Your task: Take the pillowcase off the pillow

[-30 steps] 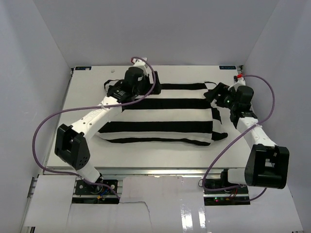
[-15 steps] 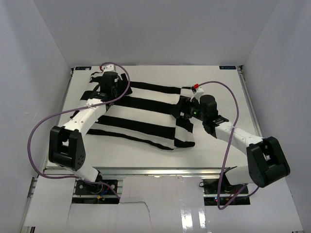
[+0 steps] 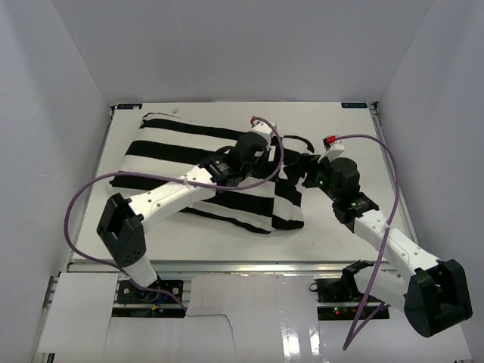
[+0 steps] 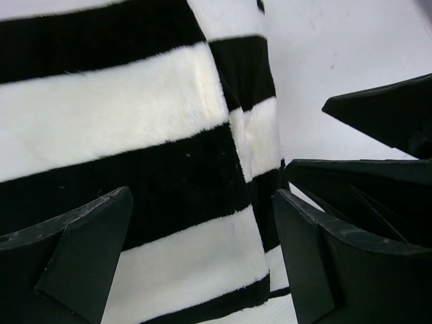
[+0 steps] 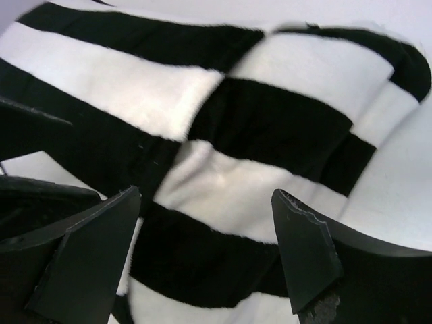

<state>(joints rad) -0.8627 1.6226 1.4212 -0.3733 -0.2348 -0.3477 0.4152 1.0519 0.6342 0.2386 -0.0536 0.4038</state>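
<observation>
Left tool (image 4: 201,196): jaws apart, empty, over the right end of the striped pillowcase (image 3: 174,147). Right tool (image 5: 206,194): jaws apart, empty, over the same bunched end, near the left tool. Pillowcase lies diagonally on the table (image 3: 249,246), left of centre. Pillow's own fabric is hidden.

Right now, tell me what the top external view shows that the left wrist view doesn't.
Only the top external view shows the whole black-and-white striped fabric pillowcase, rumpled on the white table, plus both arms and their purple cables. Only the left wrist view shows the fabric's fuzzy pile, under the open left gripper. Both show the pillowcase's right end.
</observation>
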